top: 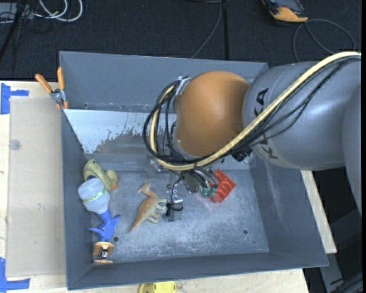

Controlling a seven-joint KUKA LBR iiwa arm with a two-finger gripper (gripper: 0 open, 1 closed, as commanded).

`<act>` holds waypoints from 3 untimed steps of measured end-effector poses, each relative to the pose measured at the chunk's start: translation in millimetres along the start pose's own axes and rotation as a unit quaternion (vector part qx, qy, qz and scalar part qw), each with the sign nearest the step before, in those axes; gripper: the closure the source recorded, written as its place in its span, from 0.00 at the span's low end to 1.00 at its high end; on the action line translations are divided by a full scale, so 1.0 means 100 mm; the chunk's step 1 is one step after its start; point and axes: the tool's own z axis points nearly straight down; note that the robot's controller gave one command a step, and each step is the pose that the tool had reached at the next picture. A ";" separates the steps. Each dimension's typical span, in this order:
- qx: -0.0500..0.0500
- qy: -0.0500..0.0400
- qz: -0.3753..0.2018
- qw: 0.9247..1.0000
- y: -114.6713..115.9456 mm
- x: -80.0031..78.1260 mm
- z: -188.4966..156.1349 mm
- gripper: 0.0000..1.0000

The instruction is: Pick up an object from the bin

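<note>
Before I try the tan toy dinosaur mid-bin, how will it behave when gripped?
The dinosaur looks like moulded plastic: probably stiff and light. Its narrow, tapering body may twist or slip in a pinch. Lying flat on the bin floor, it should slide, not roll.

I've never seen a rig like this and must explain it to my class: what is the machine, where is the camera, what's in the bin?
It is a robot arm with an orange cover, reaching from the right into a grey metal bin. The camera looks down from above. The arm's lower end hangs beside a tan toy dinosaur mid-bin; a red piece lies to its right. By the left wall lie a yellowish toy, a pale bottle and a blue piece. I see nothing held.
</note>
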 end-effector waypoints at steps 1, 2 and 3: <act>0.000 -0.002 -0.040 0.999 0.00 0.00 0.12 0.00; 0.000 -0.001 -0.125 0.992 0.04 -0.03 0.61 0.00; 0.000 -0.001 -0.192 0.981 -0.02 -0.12 1.05 1.00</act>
